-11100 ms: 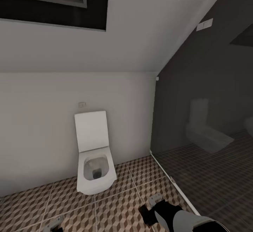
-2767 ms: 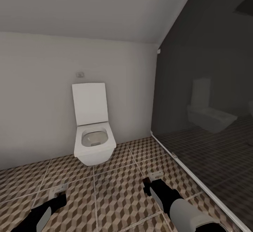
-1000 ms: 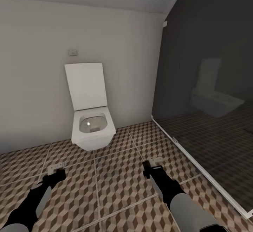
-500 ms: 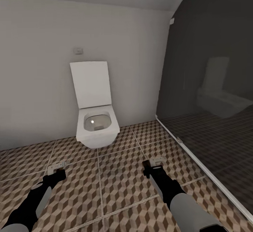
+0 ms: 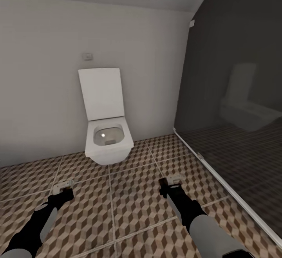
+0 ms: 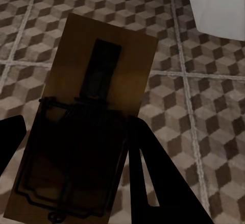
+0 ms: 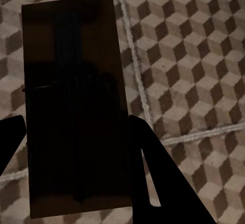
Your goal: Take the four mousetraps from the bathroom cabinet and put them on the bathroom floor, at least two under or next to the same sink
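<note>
Each of my grippers holds one mousetrap low over the bathroom floor [image 5: 133,211], in front of a toilet. My left gripper [image 5: 62,190] [image 6: 76,132] is shut on a tan-brown mousetrap [image 6: 102,81] with a wire frame; its end pokes out as a pale tab, the mousetrap [image 5: 62,186]. My right gripper [image 5: 172,184] [image 7: 76,124] is shut on a darker mousetrap [image 7: 74,71], whose tip is the mousetrap [image 5: 174,178]. Black fingers [image 6: 153,183] [image 7: 153,183] flank each board. The cabinet and the sink are out of view.
A white wall-hung toilet [image 5: 107,140] with its lid up stands straight ahead against the white wall. A dark glass partition [image 5: 235,113] with a white bottom rail [image 5: 219,179] runs along the right. Patterned tiles spread between my arms and to the left.
A second ago the head camera turned slightly left, so the toilet and glass shifted right in the picture. Both grippers keep their mousetraps; nothing has moved in the last half second.
</note>
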Tool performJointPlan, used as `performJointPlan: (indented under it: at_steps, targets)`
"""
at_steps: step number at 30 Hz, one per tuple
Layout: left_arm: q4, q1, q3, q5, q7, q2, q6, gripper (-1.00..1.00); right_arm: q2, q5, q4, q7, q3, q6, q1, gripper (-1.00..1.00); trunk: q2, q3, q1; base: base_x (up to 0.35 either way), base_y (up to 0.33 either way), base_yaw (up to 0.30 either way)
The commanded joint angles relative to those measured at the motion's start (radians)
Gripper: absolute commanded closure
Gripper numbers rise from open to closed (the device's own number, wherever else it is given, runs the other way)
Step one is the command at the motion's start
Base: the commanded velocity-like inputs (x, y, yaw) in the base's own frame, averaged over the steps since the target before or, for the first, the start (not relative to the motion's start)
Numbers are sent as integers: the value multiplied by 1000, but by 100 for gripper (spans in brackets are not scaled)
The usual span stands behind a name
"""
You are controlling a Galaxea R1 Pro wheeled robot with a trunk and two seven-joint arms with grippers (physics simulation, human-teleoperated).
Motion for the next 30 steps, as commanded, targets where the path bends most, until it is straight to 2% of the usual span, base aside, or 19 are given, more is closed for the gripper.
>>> performJointPlan:
  at_steps: [1,10,19,30]
  targets:
    - [-1,0,1,9,-2,0,6,100,0,2,-1,-2,4,7,0,100,0,-1,0,0,0,132]
    - [-1,0,1,9,-2,0,6,100,0,2,-1,-2,3,6,0,100,0,-1,0,0,0,223]
    - [1,0,1,11,-2,0,6,100,0,2,-2,-3,4,7,0,100,0,-1,0,14,0,46]
    - [27,0,1,12,-1,0,6,100,-1,2,-2,-3,4,6,0,100,0,-1,0,258,0,2]
